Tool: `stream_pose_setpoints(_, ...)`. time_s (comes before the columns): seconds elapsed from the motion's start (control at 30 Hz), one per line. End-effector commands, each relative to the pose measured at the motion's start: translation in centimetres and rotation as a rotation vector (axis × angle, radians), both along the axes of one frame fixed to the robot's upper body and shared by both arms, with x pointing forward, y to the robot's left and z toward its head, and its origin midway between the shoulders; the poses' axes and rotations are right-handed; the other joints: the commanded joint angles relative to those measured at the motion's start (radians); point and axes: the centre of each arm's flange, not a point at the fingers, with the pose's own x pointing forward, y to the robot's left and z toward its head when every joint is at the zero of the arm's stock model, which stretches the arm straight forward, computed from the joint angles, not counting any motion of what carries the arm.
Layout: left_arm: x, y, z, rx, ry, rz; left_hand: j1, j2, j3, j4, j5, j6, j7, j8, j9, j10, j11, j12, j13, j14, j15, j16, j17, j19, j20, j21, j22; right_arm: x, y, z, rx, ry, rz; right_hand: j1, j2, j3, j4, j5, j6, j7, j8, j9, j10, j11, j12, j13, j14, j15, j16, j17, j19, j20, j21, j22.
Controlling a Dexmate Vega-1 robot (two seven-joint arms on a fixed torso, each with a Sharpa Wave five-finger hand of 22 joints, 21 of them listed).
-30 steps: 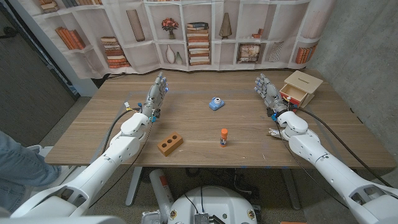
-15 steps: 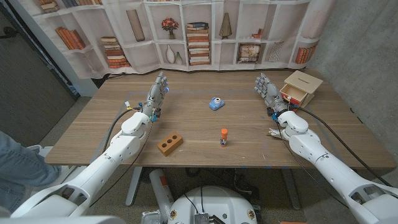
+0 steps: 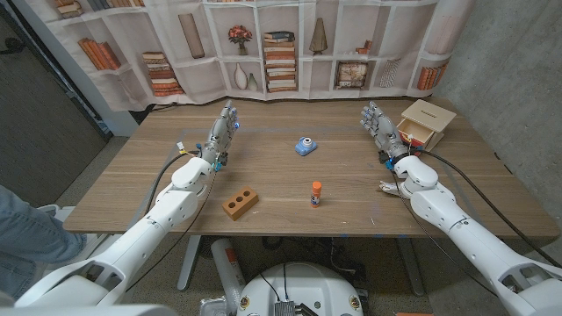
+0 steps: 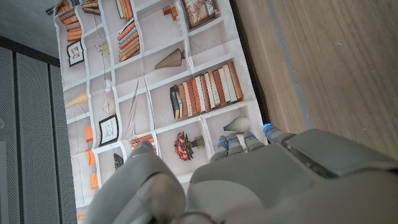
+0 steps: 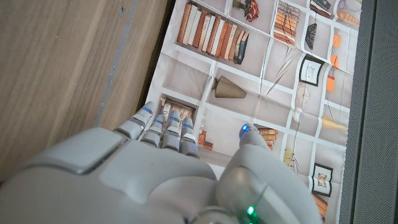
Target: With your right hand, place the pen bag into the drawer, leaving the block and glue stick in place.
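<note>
The wooden worktop (image 3: 290,180) runs wide under both arms, its grain going side to side, and behind it hangs a curtain (image 3: 290,44) printed with bookshelves, vases and books; a grey concrete wall (image 3: 509,61) closes the right side. At the far left edge a person's jeans-clad leg (image 3: 22,233) shows beside the worktop.

Going across from the left: the left robot hand (image 3: 219,136) is raised over the worktop with fingers apart, holding nothing. Nearer the front edge lies the block (image 3: 240,203), brown with holes along its top, its long axis angled slightly away toward the right. Toward the middle and farther back sits the pen bag (image 3: 305,147), small and blue with a pale round patch on it; it is too small to tell which way it points or how its long axis runs. In front of it, well apart, the glue stick (image 3: 316,194) stands upright with its orange cap up. The right robot hand (image 3: 379,129) is likewise open and empty, just beside the drawer (image 3: 420,127), a small wooden box at the back right
</note>
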Motion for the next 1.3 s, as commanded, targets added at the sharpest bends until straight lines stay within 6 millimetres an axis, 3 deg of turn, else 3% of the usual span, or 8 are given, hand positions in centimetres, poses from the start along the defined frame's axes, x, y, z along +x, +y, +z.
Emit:
stream_pose_setpoints(0.03, -0.2, -0.5, 0.2, 0.010, -0.003, -0.008, 0.007, 0.002, -0.003, -0.002, 0.007, -0.009, -0.001, 0.004, 0.003, -0.009, 0.001, 0.007, 0.003, -0.023, -0.002, 0.005, 0.002, -0.051, -0.028, 0.003, 0.004, -1.1, -0.6, 0.2, -0.013, -0.028, -0.010, 0.011, 0.001, 0.006, -0.005, 0.005, 0.011, 0.001, 0.006, 0.004, 0.011, -0.005, 0.005, 0.004, 0.010, 0.000, 0.009, 0.003, 0.007, -0.022, 0.006, 0.005)
stream_pose_setpoints(0.77, -0.3, 0.4, 0.4, 0.006, -0.005, 0.000, 0.010, 0.007, -0.006, -0.003, 0.007, -0.006, -0.003, 0.005, 0.003, -0.003, 0.000, 0.009, 0.003, -0.017, -0.003, 0.007, 0.002, -0.051, -0.026, 0.002, 0.004, -2.5, -1.3, 0.7, -0.073, -0.050, -0.041, 0.016, 0.002, 0.006, -0.012, 0.006, 0.026, -0.007, 0.009, 0.004, 0.025, -0.012, 0.008, 0.004, 0.026, -0.008, 0.012, 0.003, 0.021, -0.025, 0.009, 0.004)
stream_pose_setpoints(1.3, -0.7, -0.5, 1.1, 0.026, -0.012, -0.004, 0.012, 0.010, -0.008, -0.004, 0.007, -0.004, 0.000, 0.006, 0.003, -0.002, 0.002, 0.009, 0.003, -0.015, -0.001, 0.007, 0.002, -0.048, -0.030, 0.003, 0.004, -3.7, -2.8, 0.8, -0.066, -0.082, -0.058, 0.019, 0.003, 0.005, -0.017, 0.006, 0.037, -0.016, 0.011, 0.004, 0.043, -0.019, 0.011, 0.005, 0.041, -0.015, 0.013, 0.003, 0.034, -0.027, 0.011, 0.004)
